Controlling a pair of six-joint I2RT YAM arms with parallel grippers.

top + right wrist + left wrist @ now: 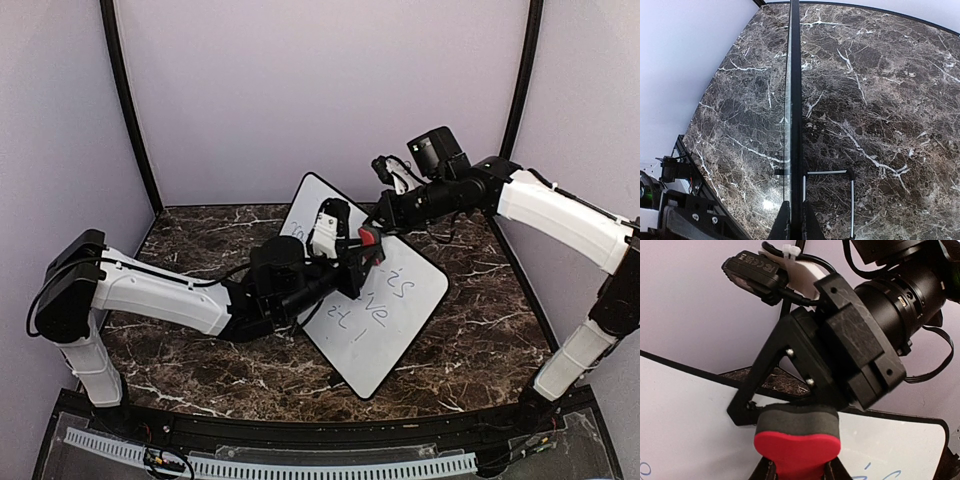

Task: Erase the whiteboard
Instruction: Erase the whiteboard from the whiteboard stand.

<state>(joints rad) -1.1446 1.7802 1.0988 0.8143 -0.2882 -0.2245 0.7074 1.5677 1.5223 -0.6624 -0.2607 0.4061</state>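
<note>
On the left, the left hand (797, 467) is clamped on the eraser (797, 437), its red block squeezed between the fingers with the dark foam face turned toward the board. The whiteboard (375, 345) sits mid-bench at a tilt, one corner toward the arms, and a few lines of blue-grey writing (375, 300) are left on its face. At its far edge the right hand (792, 222) is closed on the thin black rim, which the right wrist view shows edge-on between the fingers.

The board looks thin, stiff and light, with a slick face. It would probably slide or swing under a wipe, so the rim is the place to hold it, not the face. The dark marble bench (480, 330) lies beneath.

Count: one board, one eraser, two hands, both occupied.
</note>
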